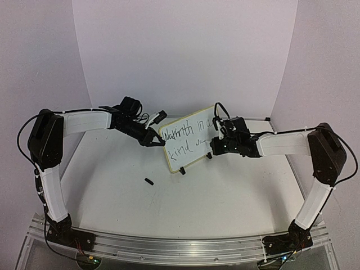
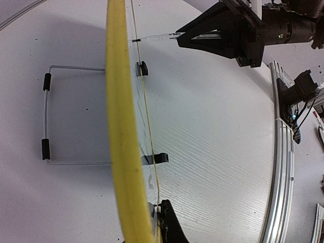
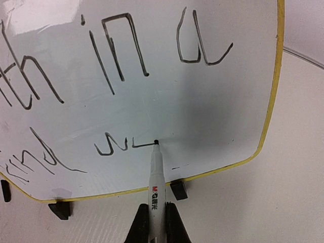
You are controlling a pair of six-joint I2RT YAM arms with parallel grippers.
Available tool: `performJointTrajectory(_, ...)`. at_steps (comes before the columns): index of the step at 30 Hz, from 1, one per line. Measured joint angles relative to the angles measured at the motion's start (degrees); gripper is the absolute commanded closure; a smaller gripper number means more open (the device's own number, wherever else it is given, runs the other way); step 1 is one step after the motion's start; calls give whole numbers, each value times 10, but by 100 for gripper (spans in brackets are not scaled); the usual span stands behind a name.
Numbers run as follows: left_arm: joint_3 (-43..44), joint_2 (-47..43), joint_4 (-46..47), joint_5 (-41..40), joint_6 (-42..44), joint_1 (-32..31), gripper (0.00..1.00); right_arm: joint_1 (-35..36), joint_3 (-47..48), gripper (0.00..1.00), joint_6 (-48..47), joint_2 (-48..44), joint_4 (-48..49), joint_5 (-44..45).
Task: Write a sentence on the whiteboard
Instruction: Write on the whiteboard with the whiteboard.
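The whiteboard [image 1: 188,147] stands tilted on the table, its yellow rim [image 2: 119,126] running edge-on through the left wrist view. My left gripper [image 1: 153,138] [image 2: 159,223] is shut on the board's left edge. My right gripper [image 1: 216,145] [image 3: 157,230] is shut on a white marker [image 3: 157,182]. The marker's black tip touches the board at the end of the second line. The sentence [image 3: 115,55] reads "Warmth in a" on top, with "kind" and a few further strokes below. The right gripper [image 2: 202,36] and the marker [image 2: 157,37] also show from the board's side.
A small black marker cap [image 1: 148,181] lies on the table in front of the board. The wire stand [image 2: 46,121] rests behind the board, and black clip feet [image 3: 178,190] hold its lower edge. An aluminium rail [image 1: 180,247] runs along the near edge.
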Motion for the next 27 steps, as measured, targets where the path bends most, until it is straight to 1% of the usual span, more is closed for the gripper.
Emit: performJointTrajectory(27,0,0,0,0,0,0,100,-1,-18,100,0,-5,26,-31)
